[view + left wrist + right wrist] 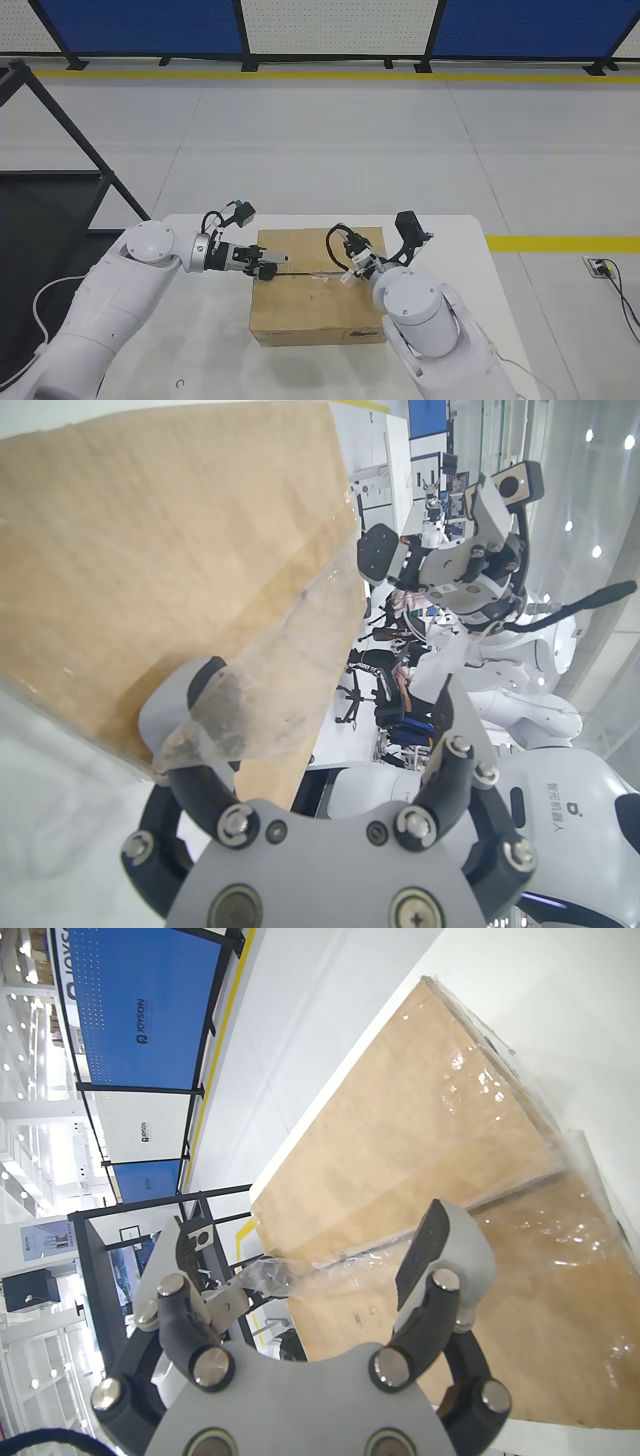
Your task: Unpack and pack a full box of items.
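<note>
The left gripper (330, 680) is sitting open at one end of the cardboard box (315, 315), clear tape (300, 635) clinging to one finger, the seam (310, 272) running straight toward the open right gripper (307, 1223).

You have one cardboard box (315, 310) and one counter (200, 340) under it. The box has two top flaps (400, 1128), closed. One strip of clear tape (350, 1263) runs along the seam between them. More tape shines at the box edge, but the number of pieces there cannot be counted. There are two hands, one left hand (268, 268) and one right hand (352, 272), each with two fingers (430, 1248). Far behind you can count two blue panels (140, 25), with one full white panel (340, 25) between them.
</note>
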`<state>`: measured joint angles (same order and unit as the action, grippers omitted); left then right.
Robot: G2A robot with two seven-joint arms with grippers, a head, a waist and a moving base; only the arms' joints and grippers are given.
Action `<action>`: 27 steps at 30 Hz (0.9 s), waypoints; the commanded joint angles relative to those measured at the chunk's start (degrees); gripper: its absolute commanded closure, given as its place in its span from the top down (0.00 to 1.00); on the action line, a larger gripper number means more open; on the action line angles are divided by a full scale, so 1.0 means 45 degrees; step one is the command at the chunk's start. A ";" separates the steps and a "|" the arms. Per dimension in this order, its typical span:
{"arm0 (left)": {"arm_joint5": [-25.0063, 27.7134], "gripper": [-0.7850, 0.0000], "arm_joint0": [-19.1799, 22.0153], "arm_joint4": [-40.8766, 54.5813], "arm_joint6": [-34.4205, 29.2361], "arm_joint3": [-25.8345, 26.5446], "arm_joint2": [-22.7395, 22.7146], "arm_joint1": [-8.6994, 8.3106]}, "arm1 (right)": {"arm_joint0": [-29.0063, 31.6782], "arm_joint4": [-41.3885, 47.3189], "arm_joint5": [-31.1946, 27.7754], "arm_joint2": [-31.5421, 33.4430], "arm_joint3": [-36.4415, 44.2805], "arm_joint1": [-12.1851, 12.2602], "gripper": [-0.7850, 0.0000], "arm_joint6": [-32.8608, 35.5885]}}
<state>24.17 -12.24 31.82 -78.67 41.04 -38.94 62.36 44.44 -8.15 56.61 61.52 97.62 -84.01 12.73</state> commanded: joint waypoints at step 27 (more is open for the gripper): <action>0.0000 1.00 0.0000 0.0000 0.0000 0.0000 0.0000 0.0000 | -0.0330 0.0089 -0.0426 0.0057 -0.1269 -0.0072 1.00 0.0752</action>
<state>24.17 -12.24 31.82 -78.67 41.04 -38.94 62.36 42.92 -7.81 54.75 61.71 91.88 -84.31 16.22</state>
